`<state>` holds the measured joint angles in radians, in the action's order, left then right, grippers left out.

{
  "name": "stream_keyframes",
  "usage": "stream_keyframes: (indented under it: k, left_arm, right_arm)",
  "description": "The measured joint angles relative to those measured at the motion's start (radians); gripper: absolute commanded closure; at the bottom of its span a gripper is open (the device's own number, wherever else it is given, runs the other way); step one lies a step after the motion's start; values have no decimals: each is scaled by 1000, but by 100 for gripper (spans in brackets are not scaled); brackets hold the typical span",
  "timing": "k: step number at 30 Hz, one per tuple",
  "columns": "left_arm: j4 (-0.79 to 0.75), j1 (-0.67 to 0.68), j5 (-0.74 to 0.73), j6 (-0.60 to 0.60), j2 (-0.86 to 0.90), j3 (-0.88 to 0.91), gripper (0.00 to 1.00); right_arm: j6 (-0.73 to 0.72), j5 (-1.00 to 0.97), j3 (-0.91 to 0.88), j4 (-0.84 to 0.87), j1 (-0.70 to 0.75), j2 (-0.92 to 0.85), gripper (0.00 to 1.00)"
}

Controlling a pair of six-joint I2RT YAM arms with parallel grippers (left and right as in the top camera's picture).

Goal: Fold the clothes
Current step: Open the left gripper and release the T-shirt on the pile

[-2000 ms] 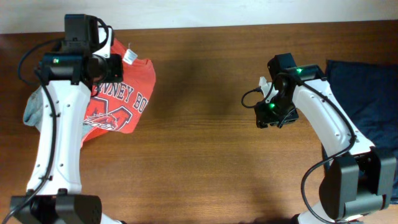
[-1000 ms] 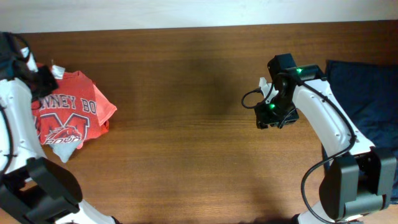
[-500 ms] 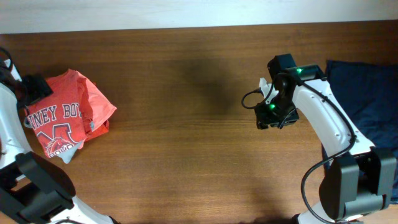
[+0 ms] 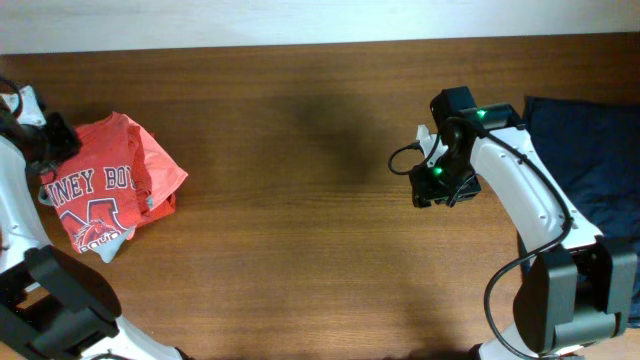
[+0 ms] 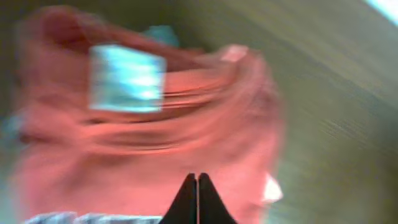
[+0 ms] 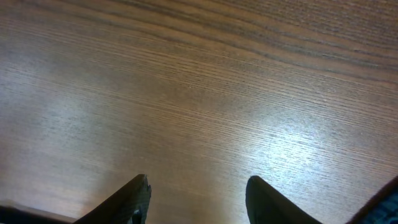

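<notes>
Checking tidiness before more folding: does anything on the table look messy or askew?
Yes. The orange T-shirt sits bunched in a rumpled heap near the left edge of the table, its white lettering tilted and partly folded over, with a grey scrap of cloth poking out beneath. The navy cloth at the right looks flatter.

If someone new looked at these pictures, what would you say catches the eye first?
The crumpled coral-orange T-shirt with white lettering stands out against the dark wooden table at its far left. The left gripper is shut just over it, in a blurred wrist view. At the far right lies a navy garment, with the right gripper open above bare wood.
</notes>
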<state>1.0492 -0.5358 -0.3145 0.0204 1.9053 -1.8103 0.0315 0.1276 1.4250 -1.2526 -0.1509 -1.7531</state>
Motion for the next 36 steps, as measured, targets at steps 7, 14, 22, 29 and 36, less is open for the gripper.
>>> stream_keyframes:
  k: [7, 14, 22, 29, 36]
  left_arm:
    - [-36, 0, -203, 107, 0, 0, 99]
    - [-72, 0, -295, 159, 94, -18, 99]
    - [-142, 2, -342, 174, 325, -19, 48]
    - [-146, 3, -415, 174, 358, -29, 41]
    - [-128, 3, -447, 170, 351, -63, 25]
  right_arm:
    - [0, 0, 0, 0, 0, 0, 45]
    - [0, 0, 0, 0, 0, 0, 45]
    - [0, 0, 0, 0, 0, 0, 45]
    - [0, 0, 0, -20, 0, 0, 45]
    - [0, 0, 0, -19, 0, 0, 45]
